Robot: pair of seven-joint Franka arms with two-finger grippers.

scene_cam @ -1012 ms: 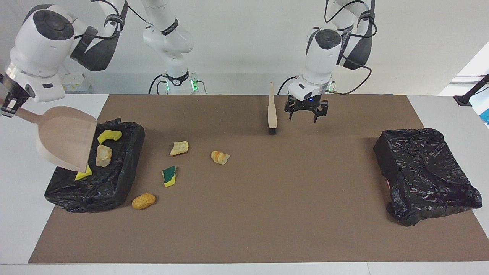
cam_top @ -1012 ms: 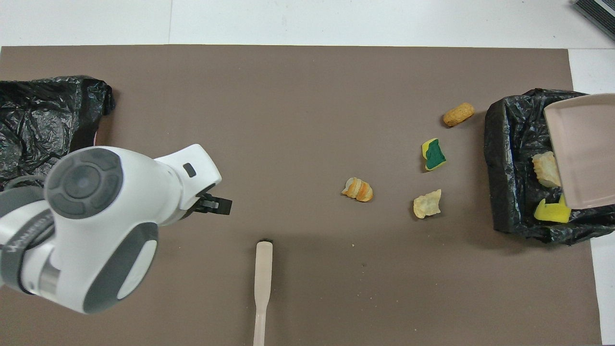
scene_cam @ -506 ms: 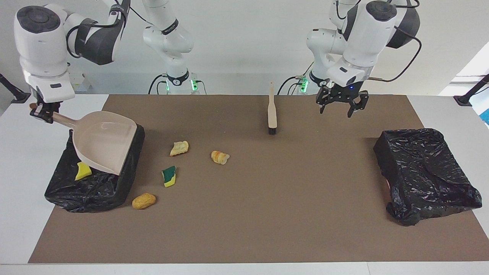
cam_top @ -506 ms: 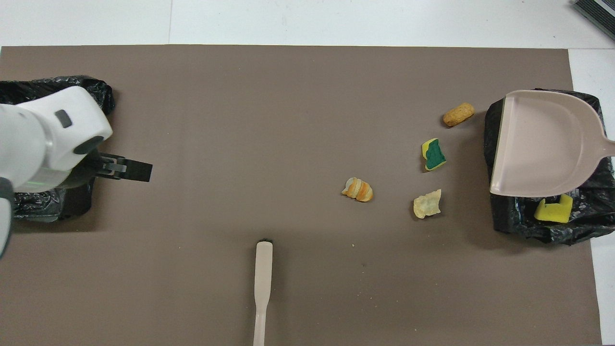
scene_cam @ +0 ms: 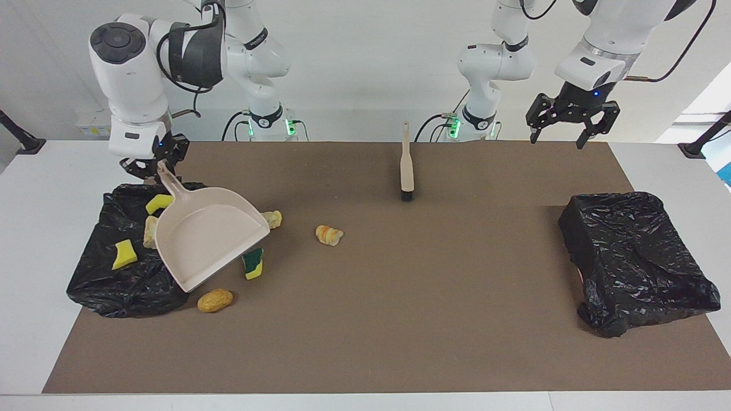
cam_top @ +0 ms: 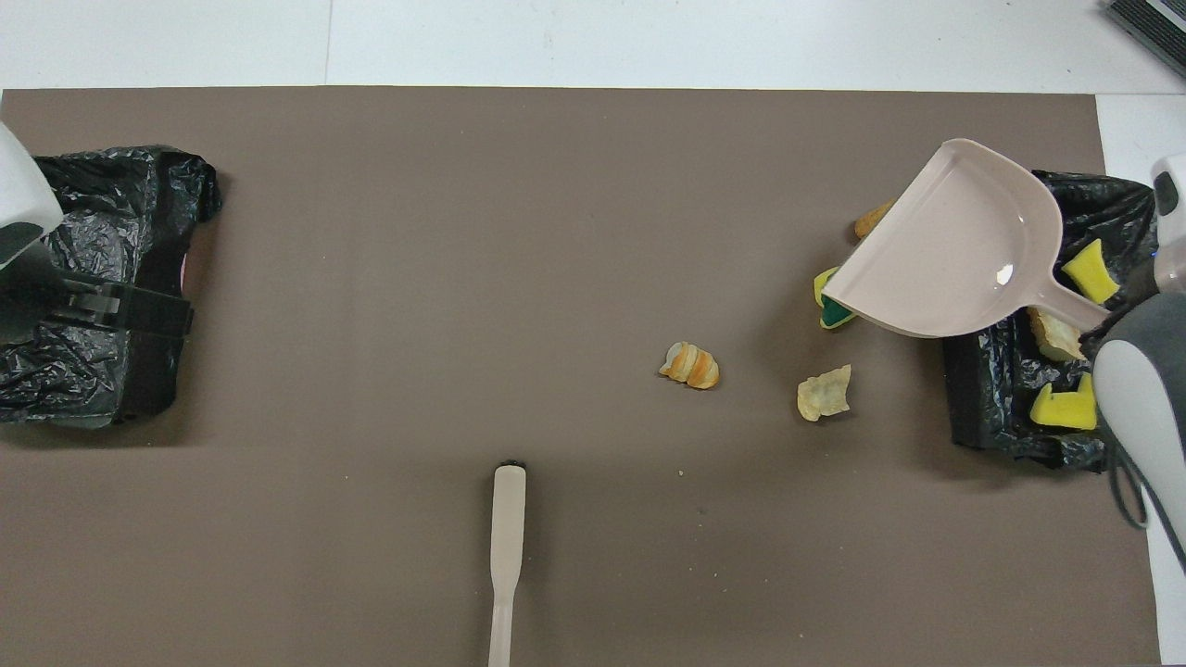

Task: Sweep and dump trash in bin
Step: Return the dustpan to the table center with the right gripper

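My right gripper [scene_cam: 155, 166] is shut on the handle of the beige dustpan [scene_cam: 208, 240], which hangs empty over the black-lined bin's [scene_cam: 123, 288] edge and the mat. Two yellow sponge scraps [cam_top: 1090, 271] [cam_top: 1064, 408] and a bread lump [cam_top: 1052, 335] lie in that bin. On the mat lie a striped orange lump [scene_cam: 329, 234], a pale lump [cam_top: 824, 393], a green-and-yellow sponge [scene_cam: 253, 265] and a tan lump [scene_cam: 215, 300], the last two partly under the pan in the overhead view. My left gripper [scene_cam: 573, 123] hangs open and empty, high over the left arm's end of the table.
The beige-handled brush [scene_cam: 406, 165] lies on the brown mat near the robots, midway between the arms. A second black-lined bin [scene_cam: 634, 260] sits at the left arm's end of the table. White table shows around the mat.
My right arm swung the dustpan from its tilt over the bin out toward the mat, its open face now up. My left gripper rose and drew away from the brush toward its own end.
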